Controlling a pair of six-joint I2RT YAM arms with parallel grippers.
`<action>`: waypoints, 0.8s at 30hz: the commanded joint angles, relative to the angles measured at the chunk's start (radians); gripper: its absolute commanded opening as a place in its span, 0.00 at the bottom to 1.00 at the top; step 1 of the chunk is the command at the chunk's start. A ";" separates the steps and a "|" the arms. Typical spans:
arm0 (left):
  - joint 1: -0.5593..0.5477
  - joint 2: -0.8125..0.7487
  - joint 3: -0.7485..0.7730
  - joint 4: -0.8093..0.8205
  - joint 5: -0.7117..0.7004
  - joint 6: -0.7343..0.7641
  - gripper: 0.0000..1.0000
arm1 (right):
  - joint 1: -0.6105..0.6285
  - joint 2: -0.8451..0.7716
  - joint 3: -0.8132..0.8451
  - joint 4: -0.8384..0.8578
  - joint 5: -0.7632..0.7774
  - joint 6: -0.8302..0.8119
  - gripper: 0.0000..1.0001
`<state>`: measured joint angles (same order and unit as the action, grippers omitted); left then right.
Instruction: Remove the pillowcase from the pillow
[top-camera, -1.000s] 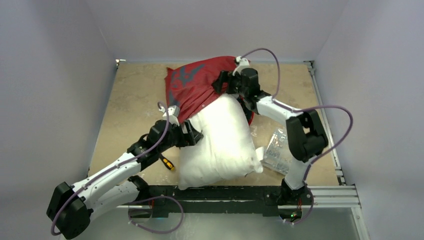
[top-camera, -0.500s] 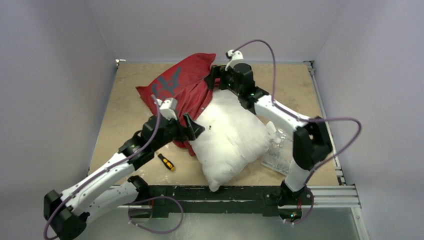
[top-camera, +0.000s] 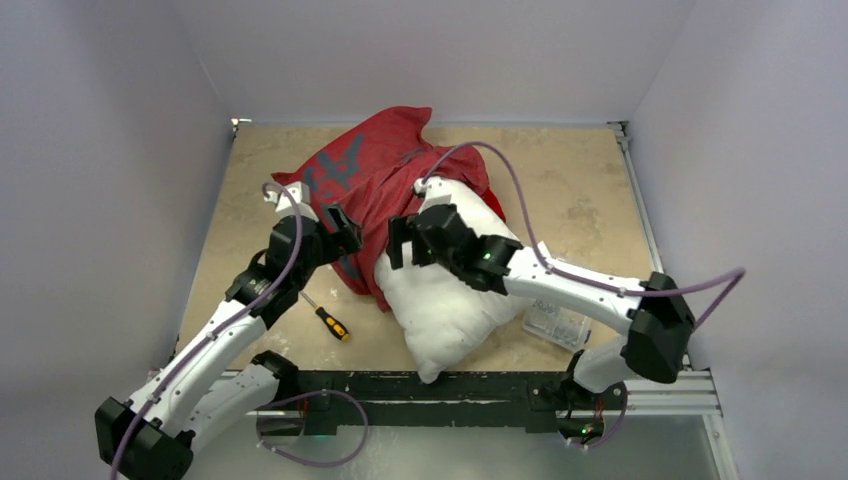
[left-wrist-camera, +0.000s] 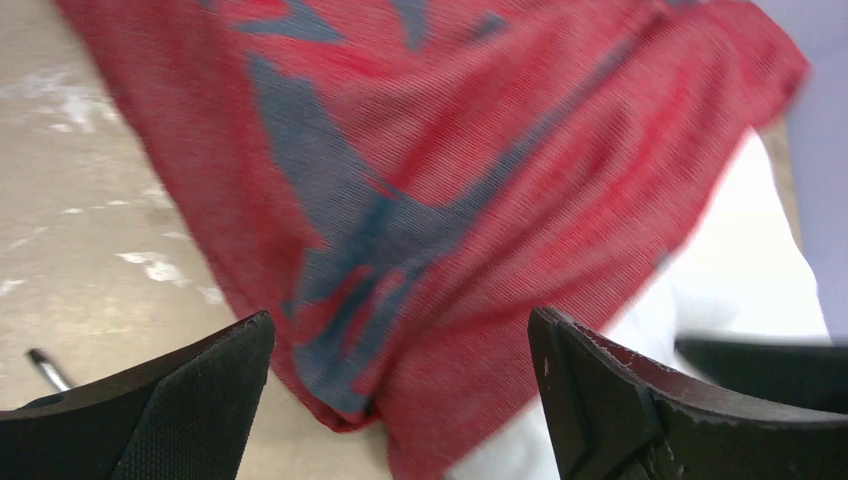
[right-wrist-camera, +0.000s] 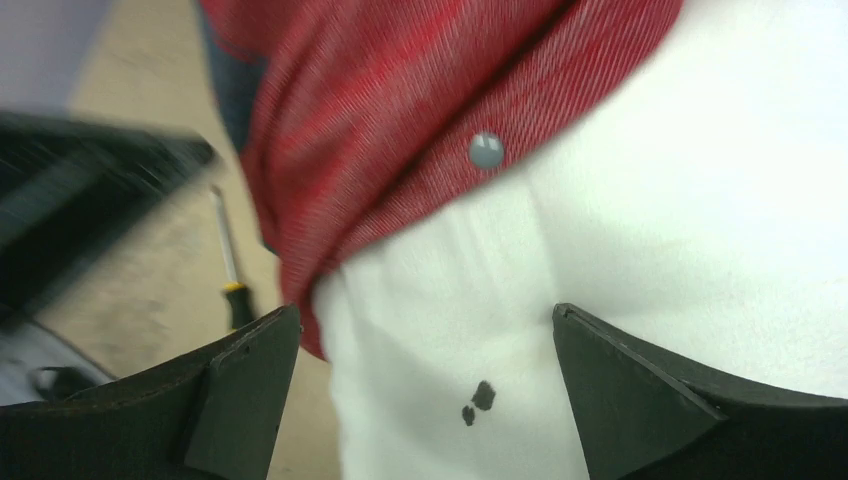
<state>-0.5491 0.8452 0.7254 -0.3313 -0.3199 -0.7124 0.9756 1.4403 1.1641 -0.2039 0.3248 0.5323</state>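
Observation:
The red pillowcase (top-camera: 370, 175) with grey-blue brush marks covers the far end of the white pillow (top-camera: 450, 310), which lies diagonally mid-table. My left gripper (top-camera: 345, 232) is open and empty at the pillowcase's near-left hem. In the left wrist view the red cloth (left-wrist-camera: 450, 190) fills the frame between the spread fingers, with the pillow (left-wrist-camera: 740, 270) at right. My right gripper (top-camera: 400, 245) is open and empty over the pillow, at the pillowcase's open edge. The right wrist view shows the red hem with a grey snap (right-wrist-camera: 486, 150) and the pillow (right-wrist-camera: 640, 250) with a dark speck.
A yellow-and-black screwdriver (top-camera: 330, 322) lies on the tan table (top-camera: 590, 170) near the left arm; it also shows in the right wrist view (right-wrist-camera: 232, 270). A clear plastic box (top-camera: 560, 322) sits under the right arm at the pillow's right. Grey walls enclose the table.
My right gripper has left the pillowcase's far edge and swung near-left over the pillow. My left gripper has opened a little wider and moved back left. The pillowcase has settled.

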 joint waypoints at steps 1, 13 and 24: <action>0.159 -0.024 -0.028 0.081 0.133 0.008 0.97 | 0.043 0.088 -0.028 -0.139 0.126 0.112 0.99; 0.247 0.027 -0.070 0.148 0.257 -0.022 0.96 | 0.048 0.290 -0.065 -0.074 0.169 0.127 0.16; 0.273 0.229 -0.050 0.349 0.311 -0.098 0.67 | 0.039 0.076 -0.105 0.069 0.074 0.047 0.00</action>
<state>-0.3038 1.0073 0.6392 -0.1059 -0.0555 -0.7715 1.0195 1.5589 1.0863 -0.1432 0.4381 0.6044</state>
